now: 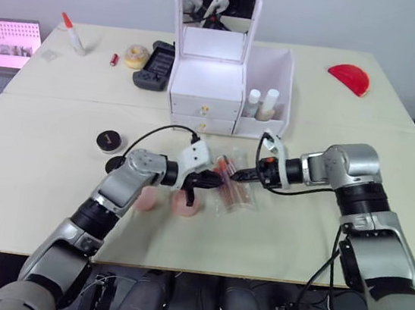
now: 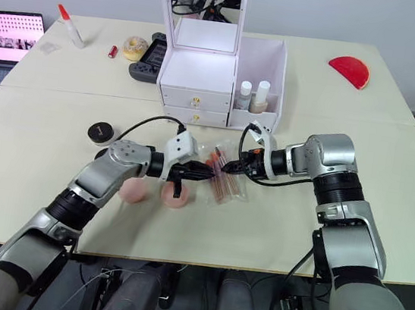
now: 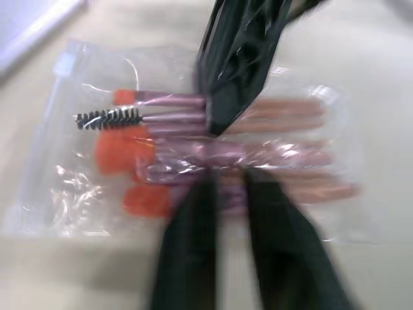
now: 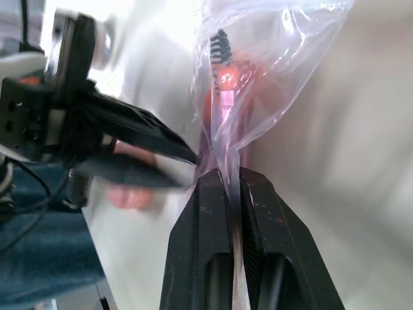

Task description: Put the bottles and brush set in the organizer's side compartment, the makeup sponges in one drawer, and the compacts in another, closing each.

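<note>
At the organizer's [image 1: 209, 86] six o'clock, the brush set [image 2: 223, 178] is pinched by the right gripper's [image 2: 230, 167] fingers, the left gripper's [image 2: 207, 172] fingers narrowly parted beside it; bottles [image 2: 252, 96] are stowed, sponges [image 2: 175, 195] and compacts [image 2: 100, 132] left on the worktop [image 2: 32, 147].

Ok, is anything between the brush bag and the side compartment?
Nothing on the table lies between the brush bag and the side compartment. Two bottles already stand at the compartment's front, so the room left is behind them. The right tool pinches the bag.

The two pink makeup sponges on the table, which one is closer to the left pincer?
The sponge directly under the left pincer, beside the bagged brush set. The other sponge lies farther left, beside the left forearm.
</note>
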Tool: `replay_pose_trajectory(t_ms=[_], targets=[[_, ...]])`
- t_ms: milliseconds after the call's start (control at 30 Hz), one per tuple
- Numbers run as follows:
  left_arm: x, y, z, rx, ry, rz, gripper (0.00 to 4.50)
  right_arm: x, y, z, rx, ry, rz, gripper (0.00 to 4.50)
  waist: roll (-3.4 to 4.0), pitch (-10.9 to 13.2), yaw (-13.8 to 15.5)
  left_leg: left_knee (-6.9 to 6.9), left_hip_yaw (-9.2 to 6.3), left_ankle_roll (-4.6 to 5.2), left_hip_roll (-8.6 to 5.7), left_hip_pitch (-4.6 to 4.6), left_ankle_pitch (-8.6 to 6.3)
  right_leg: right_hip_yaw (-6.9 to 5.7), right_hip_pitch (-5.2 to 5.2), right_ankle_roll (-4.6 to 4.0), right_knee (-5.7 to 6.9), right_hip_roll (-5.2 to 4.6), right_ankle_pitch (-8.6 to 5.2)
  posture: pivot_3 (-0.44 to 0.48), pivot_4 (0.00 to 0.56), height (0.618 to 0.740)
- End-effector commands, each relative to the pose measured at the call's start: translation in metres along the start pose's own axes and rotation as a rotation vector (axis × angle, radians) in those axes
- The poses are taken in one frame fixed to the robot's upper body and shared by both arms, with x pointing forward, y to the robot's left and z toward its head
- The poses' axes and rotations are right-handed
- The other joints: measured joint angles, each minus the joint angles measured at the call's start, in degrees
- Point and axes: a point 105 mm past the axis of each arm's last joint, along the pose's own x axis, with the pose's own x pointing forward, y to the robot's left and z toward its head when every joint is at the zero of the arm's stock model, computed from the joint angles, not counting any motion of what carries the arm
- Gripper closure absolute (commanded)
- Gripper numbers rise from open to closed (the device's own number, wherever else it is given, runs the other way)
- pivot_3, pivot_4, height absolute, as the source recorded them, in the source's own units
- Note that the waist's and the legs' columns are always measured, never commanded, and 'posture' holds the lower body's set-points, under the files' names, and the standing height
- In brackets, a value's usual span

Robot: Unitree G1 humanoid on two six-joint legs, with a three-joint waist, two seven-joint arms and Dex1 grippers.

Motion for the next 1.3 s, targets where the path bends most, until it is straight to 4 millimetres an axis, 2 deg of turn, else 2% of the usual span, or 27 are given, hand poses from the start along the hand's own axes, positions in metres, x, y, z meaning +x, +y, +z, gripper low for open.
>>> replay_pose_trajectory(t_ms=[33,67,133,167,267,400,500,567,667,733,800,867,1033,1300], targets=[[-0.034,-0.010,0.040,-0.002,-0.123,-0.037,1.63,-0.019,0.022,0.022,-0.079,-0.090,0.049,4.50,0.02,0.0,-0.2,-0.02,0.00,0.00,0.01,-0.02,0.00,0.01,-0.03,0.00,0.00,0.00,0.00,0.000,0.150,0.738],[-0.045,-0.012,0.046,-0.012,-0.138,-0.031,1.17,-0.023,0.025,0.024,-0.108,-0.104,0.047,4.50,0.02,0.0,-0.2,-0.03,0.00,0.00,0.01,-0.02,0.00,0.01,-0.03,0.00,0.00,0.01,0.00,0.000,0.150,0.738],[-0.080,-0.018,0.062,-0.040,-0.182,0.002,0.11,-0.038,0.038,0.032,-0.171,-0.157,0.063,4.50,0.02,0.0,-0.4,-0.04,-0.01,0.00,0.04,-0.02,0.00,0.02,-0.05,0.00,0.00,0.03,0.00,0.000,0.150,0.738],[-0.095,-0.021,0.067,-0.044,-0.187,0.022,0.05,-0.045,0.044,0.036,-0.199,-0.187,0.072,4.50,0.02,0.0,-0.3,-0.06,0.00,0.00,0.06,-0.03,0.00,0.03,-0.07,-0.01,0.00,0.05,0.00,0.000,0.150,0.738],[-0.121,-0.025,0.074,-0.051,-0.171,0.089,0.05,-0.060,0.055,0.042,-0.274,-0.261,0.079,4.50,0.02,0.0,-0.1,-0.05,-0.01,0.00,0.13,-0.02,0.00,0.02,-0.05,-0.02,-0.02,0.13,0.00,0.000,0.150,0.738],[-0.139,-0.029,0.076,-0.055,-0.142,0.158,0.05,-0.076,0.070,0.048,-0.363,-0.361,0.106,4.50,0.01,0.0,0.4,0.01,-0.01,-0.01,0.14,-0.02,0.00,0.02,0.06,-0.02,-0.07,0.15,0.00,0.000,0.150,0.738],[-0.142,-0.030,0.076,-0.065,-0.140,0.195,0.05,-0.090,0.084,0.059,-0.449,-0.486,0.132,4.50,0.00,0.0,0.3,0.01,0.00,-0.01,0.14,-0.02,0.00,0.03,0.07,-0.02,-0.09,0.15,0.00,0.000,0.150,0.738],[-0.142,-0.028,0.075,-0.057,-0.138,0.218,0.05,-0.100,0.086,0.079,-0.484,-0.599,0.098,4.50,0.00,0.0,0.3,0.01,0.01,-0.01,0.17,-0.01,0.00,0.03,0.06,-0.05,-0.09,0.16,0.01,0.000,0.150,0.738],[-0.140,-0.019,0.080,-0.030,-0.166,0.281,0.05,-0.120,0.086,0.120,-0.524,-0.826,0.023,4.50,0.00,0.0,-0.1,-0.06,0.14,-0.11,0.21,0.03,0.05,0.11,0.00,-0.15,-0.09,0.19,0.07,0.000,0.150,0.738],[-0.137,-0.012,0.086,-0.010,-0.201,0.323,0.05,-0.128,0.074,0.146,-0.532,-0.945,-0.087,4.50,0.00,0.0,0.0,-0.10,0.13,-0.16,0.26,0.04,0.08,0.12,-0.01,-0.18,-0.09,0.26,0.09,0.000,0.150,0.738],[-0.135,-0.008,0.093,-0.003,-0.240,0.343,0.05,-0.124,0.055,0.165,-0.544,-0.993,-0.241,4.50,-0.02,0.0,0.0,-0.09,0.14,-0.18,0.26,0.06,0.09,0.12,0.00,-0.19,-0.09,0.27,0.10,0.000,0.150,0.738],[-0.133,-0.008,0.097,-0.002,-0.262,0.343,0.05,-0.119,0.045,0.180,-0.531,-1.048,-0.314,4.50,-0.02,0.0,-0.1,-0.13,0.16,-0.18,0.26,0.07,0.09,0.12,0.01,-0.19,-0.12,0.27,0.10,0.000,0.150,0.738],[-0.132,-0.008,0.099,-0.004,-0.277,0.352,0.05,-0.101,0.029,0.196,-0.518,-1.096,-0.433,4.50,0.00,0.0,-0.3,-0.22,0.19,-0.22,0.27,0.07,0.12,0.22,-0.08,-0.22,-0.08,0.31,0.12,0.000,0.150,0.738],[-0.135,-0.007,0.103,0.000,-0.287,0.359,0.05,-0.084,0.020,0.199,-0.539,-1.066,-0.540,4.50,0.01,0.0,-0.6,-0.24,0.18,-0.24,0.27,0.07,0.14,0.26,-0.10,-0.22,-0.07,0.33,0.12,0.000,0.150,0.738]])
